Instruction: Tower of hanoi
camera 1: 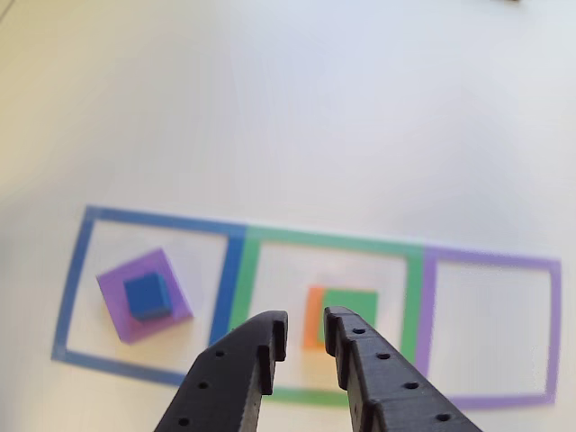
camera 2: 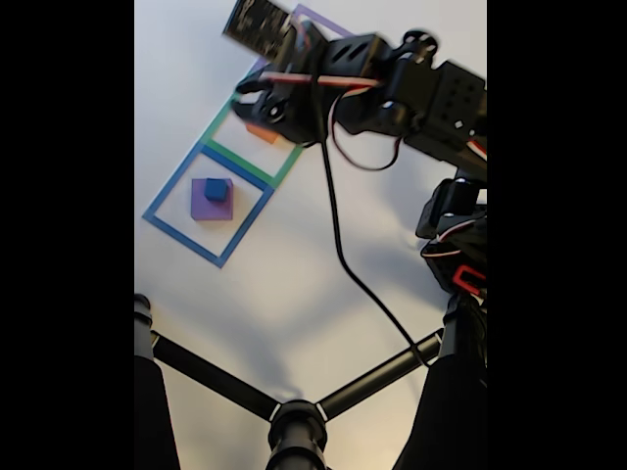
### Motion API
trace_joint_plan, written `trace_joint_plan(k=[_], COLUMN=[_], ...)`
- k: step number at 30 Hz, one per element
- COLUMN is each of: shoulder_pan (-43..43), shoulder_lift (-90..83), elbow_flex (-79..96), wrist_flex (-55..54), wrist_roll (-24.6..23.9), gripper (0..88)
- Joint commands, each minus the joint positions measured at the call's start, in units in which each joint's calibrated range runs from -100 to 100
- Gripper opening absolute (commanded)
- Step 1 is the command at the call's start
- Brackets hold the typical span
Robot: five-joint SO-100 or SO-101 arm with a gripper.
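blue cube point(camera 1: 148, 296) atop purple tile point(camera 1: 144, 294); gripper point(camera 1: 306, 353) parted, empty

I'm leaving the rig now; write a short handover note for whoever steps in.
Gripper: open, empty, hovering over the green square.
Blue square, left in the other view: blue block stacked on purple block.
Green square: green block on orange block.
Purple square: nothing in it.
Done: two stacks of two stand.
Left: likely grasp the green block next; the final stack is not built.
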Motion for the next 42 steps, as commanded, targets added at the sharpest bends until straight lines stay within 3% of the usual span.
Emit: trace_joint_plan(k=[1, 12, 15, 18, 27, 34, 42], shoulder_pan=[8.7, 19.7, 22.7, 24.4, 25.9, 26.9, 24.5], shoulder_lift=[-4.8, -7.0, -8.6, -11.9, -20.2, -22.8, -12.6], elbow_flex=[-11.6, -18.1, -12.8, -3.0, 27.4, 46.7, 58.5], wrist_flex=[17.4, 28.3, 25.5, 17.3, -12.2, -33.6, -59.5], wrist_roll=[0.0, 0.0, 0.0, 0.0, 0.0, 0.0, 0.0], gripper=[0.5, 1.4, 11.7, 21.6, 33.6, 39.2, 41.8])
